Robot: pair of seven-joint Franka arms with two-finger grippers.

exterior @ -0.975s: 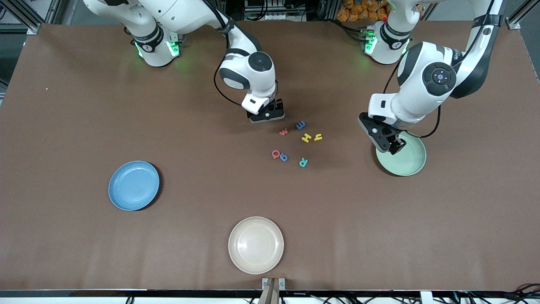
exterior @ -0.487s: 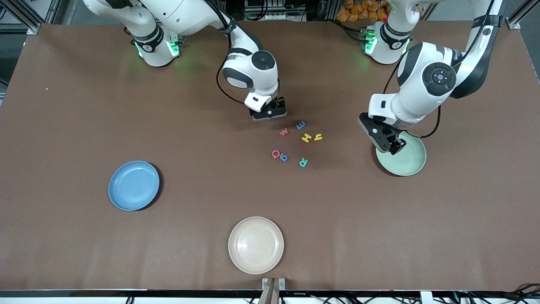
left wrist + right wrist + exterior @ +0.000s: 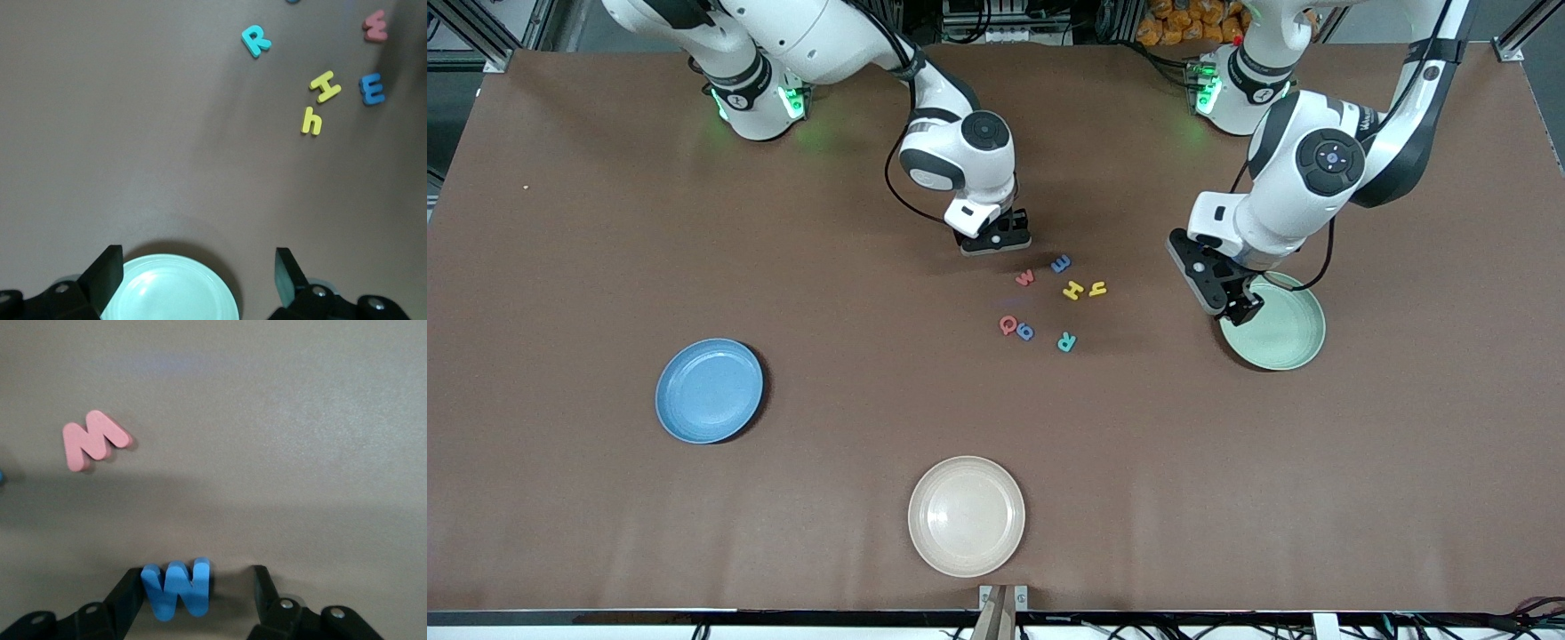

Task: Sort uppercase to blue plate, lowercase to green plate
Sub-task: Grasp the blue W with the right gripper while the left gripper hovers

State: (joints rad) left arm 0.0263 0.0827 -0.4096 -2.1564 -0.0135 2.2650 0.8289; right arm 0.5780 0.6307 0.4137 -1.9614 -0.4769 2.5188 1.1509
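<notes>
The right gripper (image 3: 996, 242) hides the blue W (image 3: 177, 588) in the front view; the right wrist view shows it lying on the surface (image 3: 605, 222) between fingers (image 3: 127, 597) set apart, one touching it, the other clear. The red w (image 3: 1025, 278) lies nearby. The left gripper (image 3: 1232, 302) hangs wide open over the green plate (image 3: 1285, 333), whose rim it partly covers. The blue plate (image 3: 710, 390) lies well apart from the letters.

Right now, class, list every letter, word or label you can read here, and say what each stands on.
"W": blue W, on the table between the open right pincer tips.
"w": red w, on the table.
"E": blue E, table.
"H": yellow H, table.
"h": yellow h, table.
"Q": red Q, table.
"R": teal R, table.
Blue letter beside Q: too small to read.
No other text.
</notes>
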